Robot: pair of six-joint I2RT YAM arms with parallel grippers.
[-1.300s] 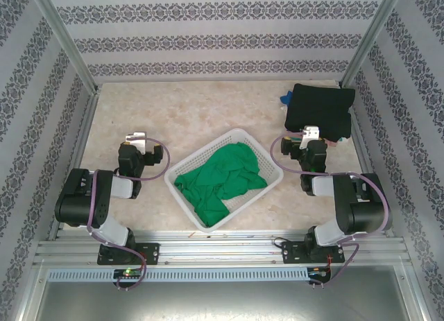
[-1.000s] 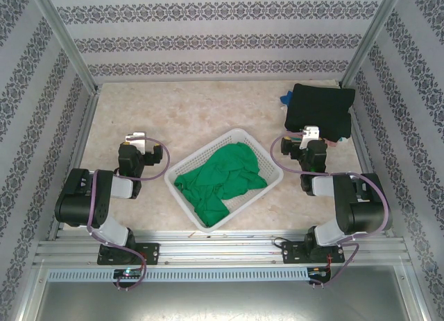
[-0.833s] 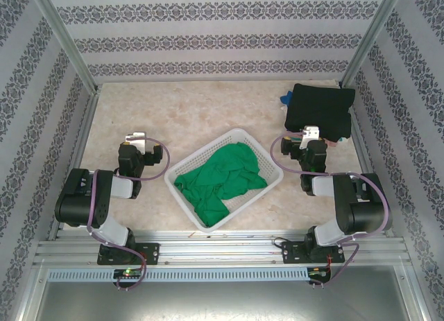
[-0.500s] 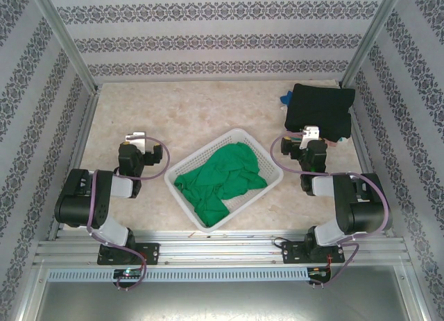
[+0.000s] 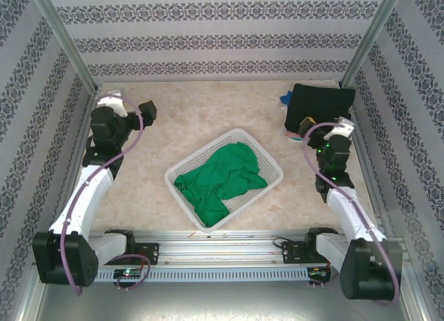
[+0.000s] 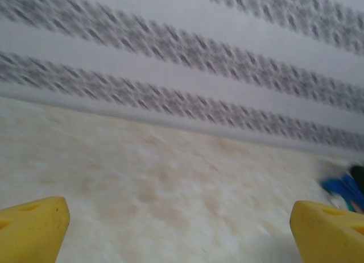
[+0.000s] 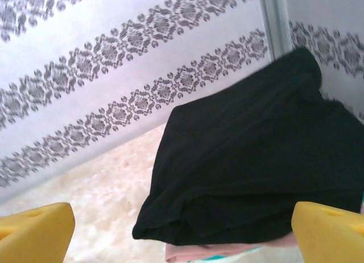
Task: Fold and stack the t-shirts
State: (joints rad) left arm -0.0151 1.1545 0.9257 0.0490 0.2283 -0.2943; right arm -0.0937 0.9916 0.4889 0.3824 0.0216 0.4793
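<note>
1. Your left claw hangs released over the far left of the table, yellow fingertips spread wide with nothing between them.
2. Your right claw is released too, just beside the folded black t-shirt in the far right corner.
3. That black one lies on a pink t-shirt.
4. The green t-shirt sits crumpled in the white lattice basket, mid-table.

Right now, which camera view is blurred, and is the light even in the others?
Left wrist view: blurred throughout, the wall pattern smeared into streaks. Right wrist view: sharp, though the black t-shirt is so dark that its folds barely show. Top external view: soft even light, no glare, the green t-shirt in the white basket crisp.
</note>
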